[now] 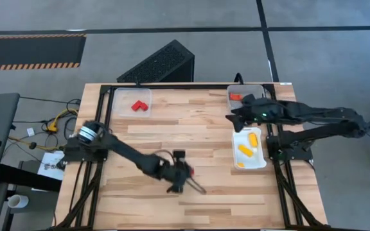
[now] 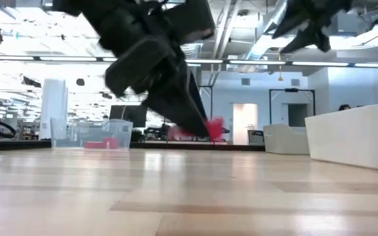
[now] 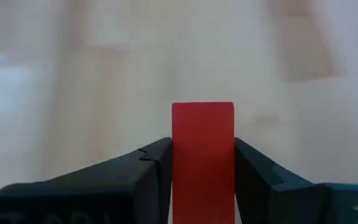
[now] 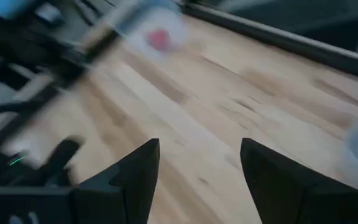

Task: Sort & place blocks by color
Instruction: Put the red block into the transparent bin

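While the left pincer (image 3: 202,180) sits low over the near-centre of the desk (image 1: 191,202), its two fingers press against both sides of a red block (image 3: 202,155); the left wrist view shows the block upright between them, contact on each face. In the low view the same block (image 2: 214,128) shows at the finger ends just above the desk surface; whether it touches the wood cannot be told.

Farther back on the right side, a white tray (image 1: 239,162) holds yellow blocks (image 1: 245,151), with one more yellow-orange piece (image 1: 254,137) nearer its near end. The right pincer (image 1: 235,118) hangs above the desk at that tray's far end, fingers (image 4: 138,171) spread apart with nothing between them.

At the far right corner, a clear tray (image 1: 260,88) holds an orange block (image 1: 236,97), partly covered by the right arm. At the far left corner, another clear tray (image 1: 124,96) holds red blocks (image 1: 139,106) lying close together.
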Available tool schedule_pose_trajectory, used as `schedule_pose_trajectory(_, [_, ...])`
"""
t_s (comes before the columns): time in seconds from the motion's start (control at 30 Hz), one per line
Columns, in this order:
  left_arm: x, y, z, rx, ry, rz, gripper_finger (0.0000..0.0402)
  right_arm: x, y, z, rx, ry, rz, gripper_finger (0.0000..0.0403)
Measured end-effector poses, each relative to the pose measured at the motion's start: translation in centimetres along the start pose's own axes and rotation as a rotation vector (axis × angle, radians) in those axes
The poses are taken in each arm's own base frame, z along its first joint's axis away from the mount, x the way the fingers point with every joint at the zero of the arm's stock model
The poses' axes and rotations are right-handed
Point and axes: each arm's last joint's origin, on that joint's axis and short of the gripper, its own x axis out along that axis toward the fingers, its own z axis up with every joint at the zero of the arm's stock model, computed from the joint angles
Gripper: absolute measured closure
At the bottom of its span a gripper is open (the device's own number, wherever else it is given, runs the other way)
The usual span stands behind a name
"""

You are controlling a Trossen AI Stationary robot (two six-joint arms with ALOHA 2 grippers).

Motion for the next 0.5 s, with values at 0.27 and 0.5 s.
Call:
schedule_pose_trajectory(0.27, [-7.4, 9.7, -2.5, -0.122, -0.038, 0.238, 0.0308, -3.6, 2.1, -1.3, -0.034, -0.06, 0.186, 0.0174])
schedule_pose_trajectory(0.5, [-13.8, 18.3, -11.0, -0.441, -0.184, 0.476, 0.0308, -5.1, 4.8, -3.0, -0.103, -0.132, 0.276, 0.0185])
